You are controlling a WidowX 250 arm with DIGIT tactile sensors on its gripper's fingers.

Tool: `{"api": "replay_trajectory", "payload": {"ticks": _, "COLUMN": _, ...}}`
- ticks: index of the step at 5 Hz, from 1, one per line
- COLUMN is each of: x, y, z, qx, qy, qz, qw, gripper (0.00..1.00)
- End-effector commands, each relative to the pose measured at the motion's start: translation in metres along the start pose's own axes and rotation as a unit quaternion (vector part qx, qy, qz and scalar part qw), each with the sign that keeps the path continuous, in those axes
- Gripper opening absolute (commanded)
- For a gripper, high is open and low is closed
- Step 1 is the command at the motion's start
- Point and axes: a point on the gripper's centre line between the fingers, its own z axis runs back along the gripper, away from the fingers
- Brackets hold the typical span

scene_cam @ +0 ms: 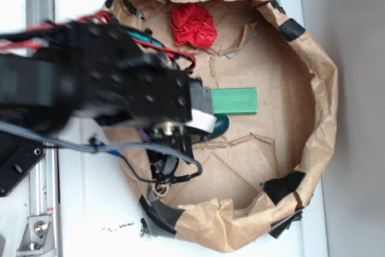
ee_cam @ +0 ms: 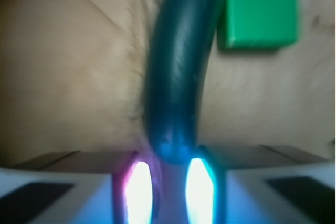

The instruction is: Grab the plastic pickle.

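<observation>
Your end effector (ee_cam: 163, 182) has its two glowing fingertips (ee_cam: 139, 190) just short of the near end of the pickle (ee_cam: 178, 72), which lies on the brown paper and runs away from the camera, with the green block (ee_cam: 258, 9) just beside it on the right. Expect it to be light, stiff and slick; a hold nearer its middle would likely slip less than this rounded tip.

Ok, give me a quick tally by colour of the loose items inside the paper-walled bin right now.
Dark green: 1, the glossy sausage-shaped plastic pickle, its near end just beyond the gripper fingers.
Light green: 1, the flat rectangular block.
Red: 1, the crumpled red lump near the brown paper wall.
Total: 3 in view; the arm hides part of the bin.
</observation>
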Motion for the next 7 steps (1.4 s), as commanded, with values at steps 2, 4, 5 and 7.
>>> {"api": "replay_trajectory", "payload": {"ticks": 2, "x": 0.017, "y": 0.014, "z": 0.106, "qx": 0.052, "qy": -0.064, "qz": 0.033, "qw": 0.996, "gripper": 0.0}}
{"api": "replay_trajectory", "payload": {"ticks": 4, "x": 0.021, "y": 0.029, "z": 0.078, "qx": 0.044, "qy": -0.044, "qz": 0.048, "qw": 0.997, "gripper": 1.0}}
{"api": "replay_trajectory", "payload": {"ticks": 5, "x": 0.023, "y": 0.027, "z": 0.044, "qx": 0.028, "qy": -0.036, "qz": 0.04, "qw": 0.998, "gripper": 1.0}}
{"api": "replay_trajectory", "payload": {"ticks": 7, "x": 0.019, "y": 0.021, "z": -0.011, "qx": -0.019, "qy": -0.016, "qz": -0.004, "qw": 1.0, "gripper": 1.0}}
